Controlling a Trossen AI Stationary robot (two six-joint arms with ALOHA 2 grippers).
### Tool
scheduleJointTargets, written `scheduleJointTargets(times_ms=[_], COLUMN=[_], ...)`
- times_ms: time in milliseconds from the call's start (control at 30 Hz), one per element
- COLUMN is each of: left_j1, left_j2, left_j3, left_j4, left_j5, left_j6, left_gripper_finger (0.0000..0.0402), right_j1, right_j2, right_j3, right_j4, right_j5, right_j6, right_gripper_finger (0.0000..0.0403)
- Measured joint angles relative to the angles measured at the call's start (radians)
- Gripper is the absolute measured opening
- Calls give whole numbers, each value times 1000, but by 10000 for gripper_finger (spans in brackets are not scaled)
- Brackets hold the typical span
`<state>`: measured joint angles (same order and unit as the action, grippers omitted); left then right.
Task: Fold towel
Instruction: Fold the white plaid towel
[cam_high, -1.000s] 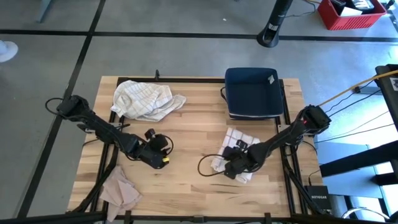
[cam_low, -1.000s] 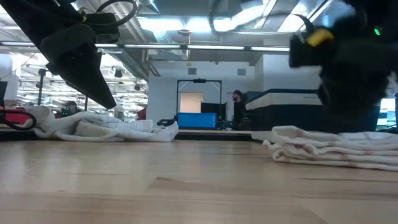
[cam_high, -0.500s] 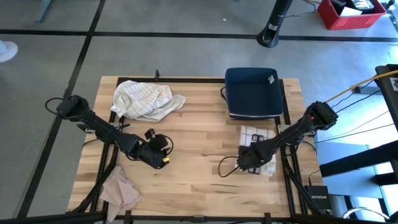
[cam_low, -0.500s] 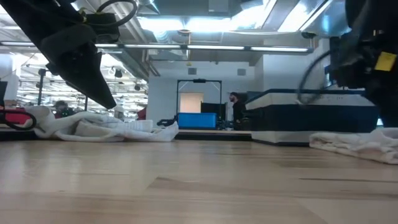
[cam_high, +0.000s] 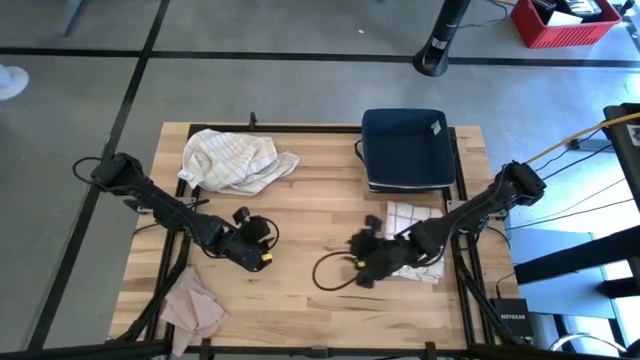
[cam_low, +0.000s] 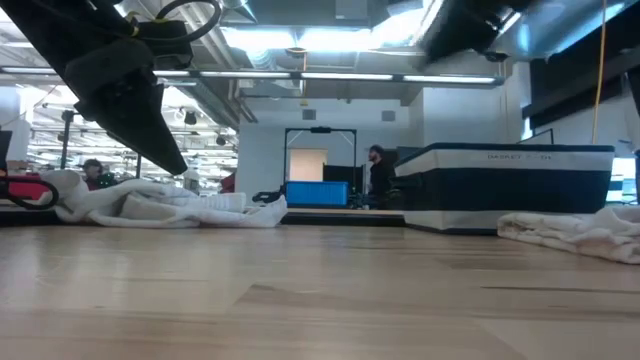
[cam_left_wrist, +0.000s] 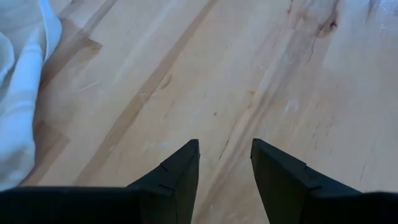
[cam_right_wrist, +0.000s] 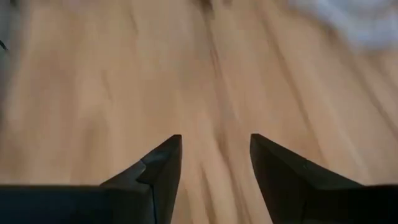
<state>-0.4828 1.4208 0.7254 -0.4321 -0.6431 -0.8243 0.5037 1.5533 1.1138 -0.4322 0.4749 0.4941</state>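
1. The right gripper (cam_right_wrist: 212, 155) hangs over bare wood with its jaws apart and nothing between them; the right wrist view shows only blurred boards and a pale patch of cloth at the far edge.
2. From above, the right gripper (cam_high: 362, 262) sits near the desk's middle, just left of the white folded towel with a faint grid pattern (cam_high: 410, 228), which the dark arm partly crosses.
3. The left gripper (cam_left_wrist: 224, 162) also has its jaws apart and empty, above the light wooden desk (cam_left_wrist: 261, 74); a white cloth edge shows at one side of the left wrist view.
4. In the high view the left gripper (cam_high: 252, 245) is over the desk's left-centre, well apart from the towel.
5. The high view shows the crumpled white checked cloth (cam_high: 235, 160) at the far left, the tan crumpled rag (cam_high: 190, 305) at the near left corner and the dark blue square tray (cam_high: 405, 150) just beyond the towel.
6. The low view alone shows the room behind the desk, with a person (cam_low: 378, 172) standing there.
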Motion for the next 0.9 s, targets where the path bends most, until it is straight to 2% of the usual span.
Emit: scheduleJointTargets(times_ms=[67, 167, 333, 467, 633, 800, 900], left_j1=[0, 1, 56, 174, 367, 538, 616], left_j2=[-1, -6, -9, -9, 7, 95, 165], left_j3=[0, 29, 133, 184, 179, 177, 177], left_j4=[-3, -38, -127, -116, -4, 103, 193], left_j5=[12, 37, 29, 11, 15, 104, 124], left_j6=[0, 6, 105, 275, 484, 611, 692], left_gripper_finger=[138, 138, 138, 138, 138, 138, 138], right_j1=[0, 15, 55, 80, 78, 78, 78], right_j2=[22, 84, 147, 147, 147, 147, 147], right_j3=[-29, -87, -181, -227, -312, -399, -426], right_j4=[209, 467, 726, 744, 779, 896, 926], right_j5=[13, -32, -43, -10, 69, 102, 101], right_j6=[-57, -136, -161, -164, -157, -147, -118], right_gripper_finger=[193, 193, 193, 193, 193, 193, 193])
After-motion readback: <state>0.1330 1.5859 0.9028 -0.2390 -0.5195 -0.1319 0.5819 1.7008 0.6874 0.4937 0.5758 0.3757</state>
